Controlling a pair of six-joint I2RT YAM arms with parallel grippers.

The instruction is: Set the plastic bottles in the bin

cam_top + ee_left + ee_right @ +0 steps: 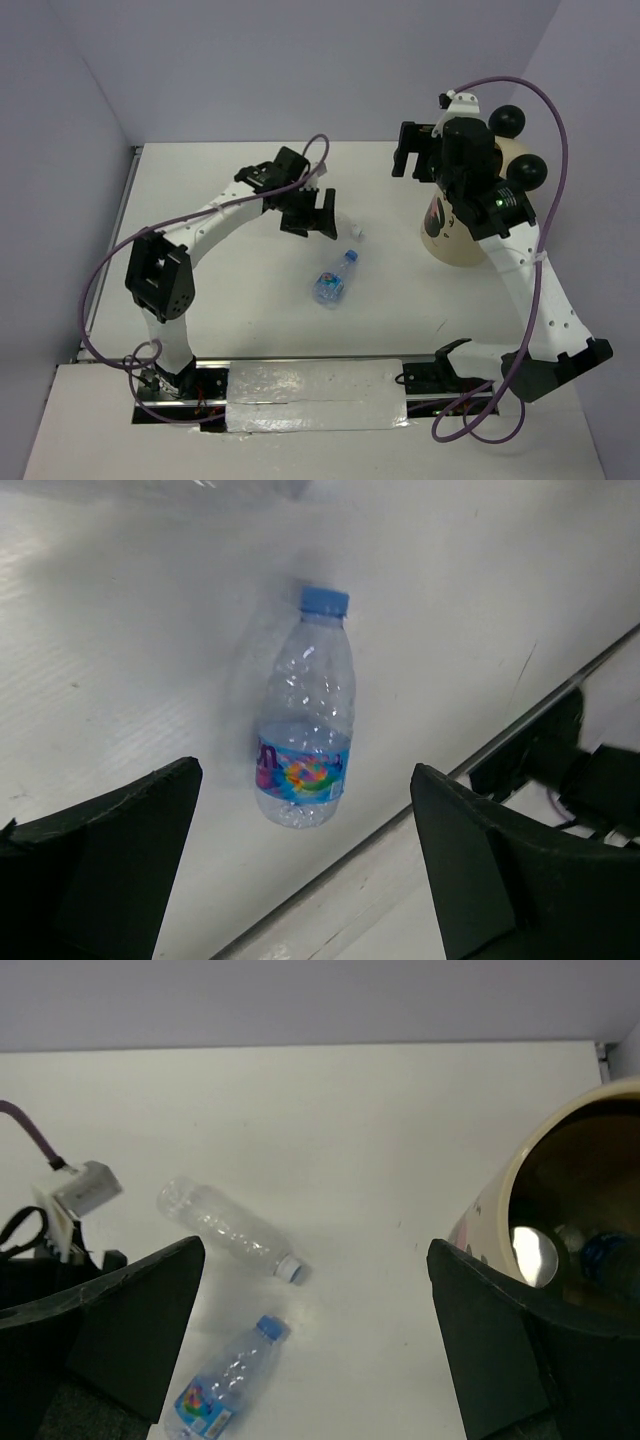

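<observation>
Plastic bottles: two are lying on their sides mid-desk, not binned yet. Blue-capped one [335, 278] is sitting nearer the front edge, and the unlabelled one [225, 1225] is lying just beyond it, caps close together. Left pincer [310, 220] is hanging wide open and empty above them, looking down at the blue-capped one, likely lining up a pick. Bin [450, 245] is standing towards the far right corner with something blue showing inside, probably a bottle. Right pincer [405, 152] is hovering open and empty beside its mouth.

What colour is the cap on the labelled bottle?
Blue cap, clearest in the left wrist view.
</observation>
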